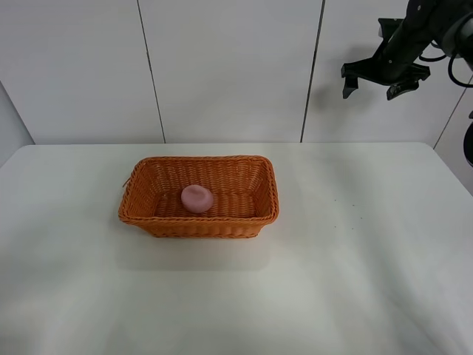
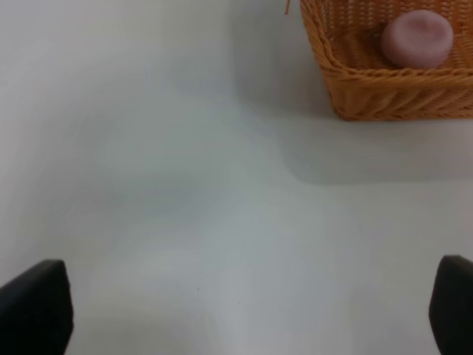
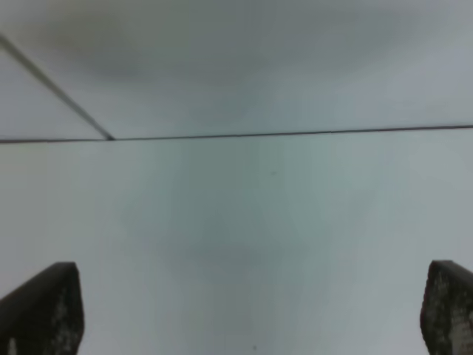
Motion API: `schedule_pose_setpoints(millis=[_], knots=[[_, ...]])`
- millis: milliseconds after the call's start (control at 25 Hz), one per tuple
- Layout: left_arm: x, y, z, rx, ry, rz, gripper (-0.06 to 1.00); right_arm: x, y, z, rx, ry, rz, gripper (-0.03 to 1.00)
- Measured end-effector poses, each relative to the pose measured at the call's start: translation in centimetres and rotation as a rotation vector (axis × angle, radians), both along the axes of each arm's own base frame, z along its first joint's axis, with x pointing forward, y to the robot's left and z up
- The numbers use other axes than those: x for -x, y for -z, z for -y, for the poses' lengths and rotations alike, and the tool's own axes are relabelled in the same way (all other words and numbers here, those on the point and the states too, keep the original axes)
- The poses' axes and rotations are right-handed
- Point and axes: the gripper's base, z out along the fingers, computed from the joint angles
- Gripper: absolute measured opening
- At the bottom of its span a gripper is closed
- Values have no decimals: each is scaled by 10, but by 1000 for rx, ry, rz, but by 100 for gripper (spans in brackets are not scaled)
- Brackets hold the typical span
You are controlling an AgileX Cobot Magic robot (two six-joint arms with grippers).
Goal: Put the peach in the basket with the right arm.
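The pink peach lies inside the orange-brown wicker basket, left of its middle. In the left wrist view the peach shows again in the basket's corner. My right gripper hangs high at the upper right against the wall, open and empty, far from the basket. The right wrist view shows its two fingertips spread wide over bare table and wall. My left gripper is open too, with its fingertips wide apart above bare table, away from the basket. The left arm is out of the exterior view.
The basket stands on a white table that ends at a white panelled wall with dark seams. The right arm reaches in from the upper right corner.
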Motion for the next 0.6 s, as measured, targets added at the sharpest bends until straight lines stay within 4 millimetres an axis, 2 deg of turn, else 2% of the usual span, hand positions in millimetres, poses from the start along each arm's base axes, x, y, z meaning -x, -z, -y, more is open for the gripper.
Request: schedule_pose_setpoints(millis=[200, 320, 440, 600], knots=[[0, 0, 0, 0, 0, 0, 99, 6, -3, -6, -6, -18, -17, 70], [0, 0, 0, 0, 0, 0, 99, 21, -10, -6, 7, -38, -59, 70], [0, 0, 0, 0, 0, 0, 99, 48, -18, -4, 36, -55, -118, 70], [0, 0, 0, 0, 0, 0, 99, 97, -29, -2, 52, -62, -197, 70]])
